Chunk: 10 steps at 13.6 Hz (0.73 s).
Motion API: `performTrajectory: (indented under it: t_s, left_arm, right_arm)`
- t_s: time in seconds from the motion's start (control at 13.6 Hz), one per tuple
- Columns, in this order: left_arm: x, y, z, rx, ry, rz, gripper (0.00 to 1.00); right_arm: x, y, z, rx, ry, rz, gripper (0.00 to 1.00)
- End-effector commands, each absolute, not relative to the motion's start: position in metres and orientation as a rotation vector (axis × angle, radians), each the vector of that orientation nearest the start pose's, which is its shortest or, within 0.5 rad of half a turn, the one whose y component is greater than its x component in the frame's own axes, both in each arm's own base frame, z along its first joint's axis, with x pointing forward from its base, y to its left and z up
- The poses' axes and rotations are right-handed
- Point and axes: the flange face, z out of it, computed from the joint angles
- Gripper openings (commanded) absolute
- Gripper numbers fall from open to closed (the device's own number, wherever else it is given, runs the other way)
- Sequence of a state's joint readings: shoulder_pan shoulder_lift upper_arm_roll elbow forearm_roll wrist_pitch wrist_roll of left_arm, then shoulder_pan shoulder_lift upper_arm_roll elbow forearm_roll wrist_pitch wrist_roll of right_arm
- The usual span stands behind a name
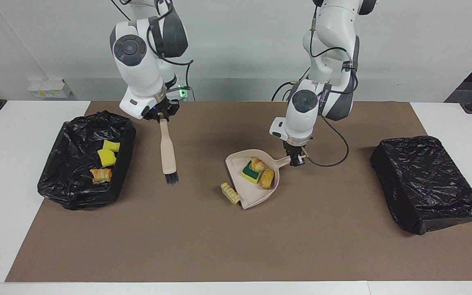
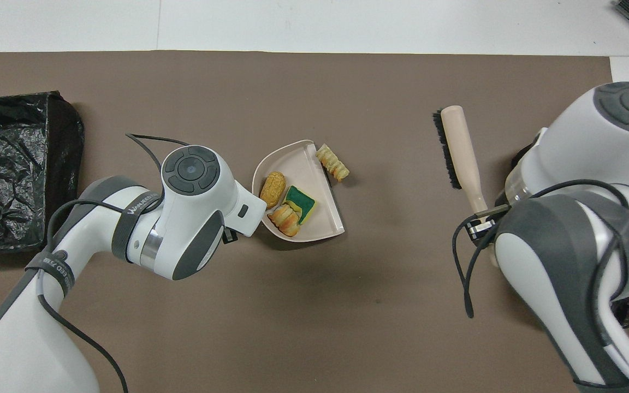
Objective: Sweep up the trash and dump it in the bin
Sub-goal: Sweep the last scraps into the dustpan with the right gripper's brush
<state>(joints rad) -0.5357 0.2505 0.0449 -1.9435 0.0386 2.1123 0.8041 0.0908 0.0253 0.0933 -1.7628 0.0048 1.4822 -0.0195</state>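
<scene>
My left gripper (image 1: 297,159) is shut on the handle of the beige dustpan (image 1: 256,196), which rests on the brown mat. In the pan lie three trash bits: a green-and-yellow sponge (image 1: 250,173), a pastry chunk (image 1: 257,164) and a bread piece (image 1: 266,178). A ridged pastry piece (image 1: 230,193) (image 2: 332,162) lies on the mat just outside the pan's (image 2: 322,218) open edge. My right gripper (image 1: 163,116) is shut on the brush (image 1: 166,151) (image 2: 459,150) handle. The brush hangs bristles down over the mat, between the pan and the open bin (image 1: 123,151).
The black-lined open bin at the right arm's end holds two yellow sponge pieces (image 1: 107,152) and a pastry (image 1: 101,175). A second black-bagged box (image 1: 426,184) (image 2: 14,169) sits at the left arm's end. White table borders the mat (image 1: 219,246).
</scene>
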Motion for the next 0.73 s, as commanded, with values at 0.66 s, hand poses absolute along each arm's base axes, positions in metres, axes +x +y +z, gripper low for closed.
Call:
performTrajectory:
  t_s: [0.66]
  left_arm:
    - [0.518, -0.281, 0.348, -2.351, 2.06, 0.113, 0.0]
  right_arm:
    - [0.554, 0.231, 0.326, -3.091, -0.594, 0.458, 0.0]
